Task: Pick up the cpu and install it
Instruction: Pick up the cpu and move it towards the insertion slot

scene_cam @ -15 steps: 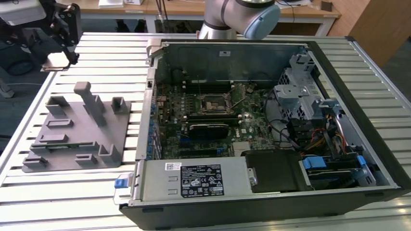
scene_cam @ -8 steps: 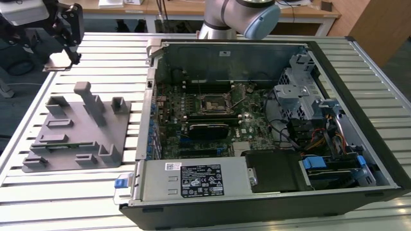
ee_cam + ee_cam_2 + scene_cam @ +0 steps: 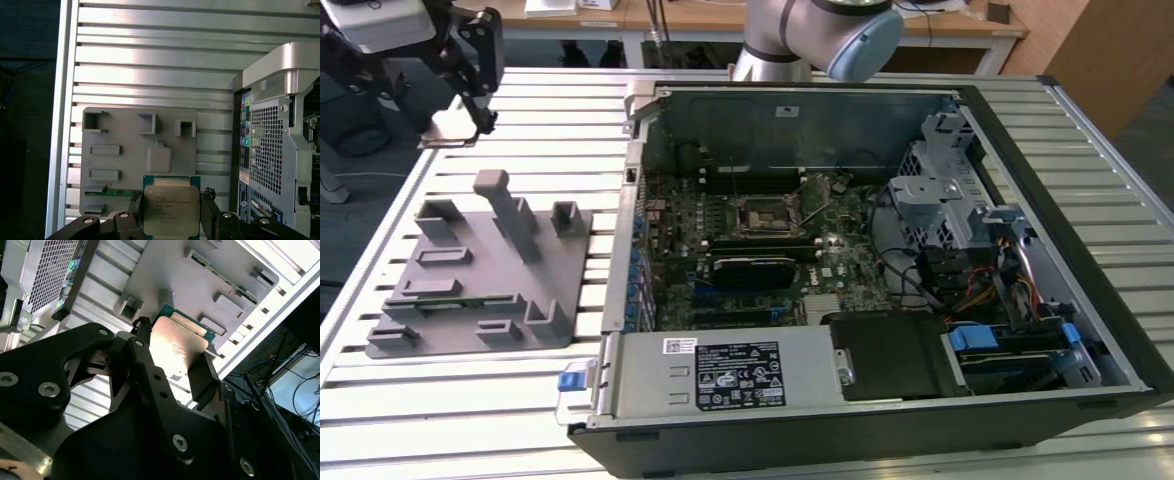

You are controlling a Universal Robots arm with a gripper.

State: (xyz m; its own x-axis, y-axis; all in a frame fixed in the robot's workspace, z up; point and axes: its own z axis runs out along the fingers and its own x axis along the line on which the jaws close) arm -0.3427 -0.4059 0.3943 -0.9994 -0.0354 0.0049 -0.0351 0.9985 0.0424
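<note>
My gripper [image 3: 171,215] is shut on the cpu [image 3: 171,209], a flat square chip with a silvery top and a green rim, held by two opposite edges between the black fingers [image 3: 207,212]. In the second wrist view the cpu [image 3: 177,342] shines between the fingers [image 3: 200,375] of the gripper [image 3: 175,360]. In the exterior view the gripper [image 3: 460,115] hangs above the table at the far left with the cpu [image 3: 448,125], well apart from the open computer case. The dark square socket [image 3: 765,215] sits on the motherboard inside the case.
A grey plastic holder tray [image 3: 480,270] with raised blocks lies on the slatted metal table [image 3: 467,420], beneath the gripper in the first wrist view [image 3: 125,155]. The open case [image 3: 1067,200] holds cables, drive cages and a power supply [image 3: 720,375].
</note>
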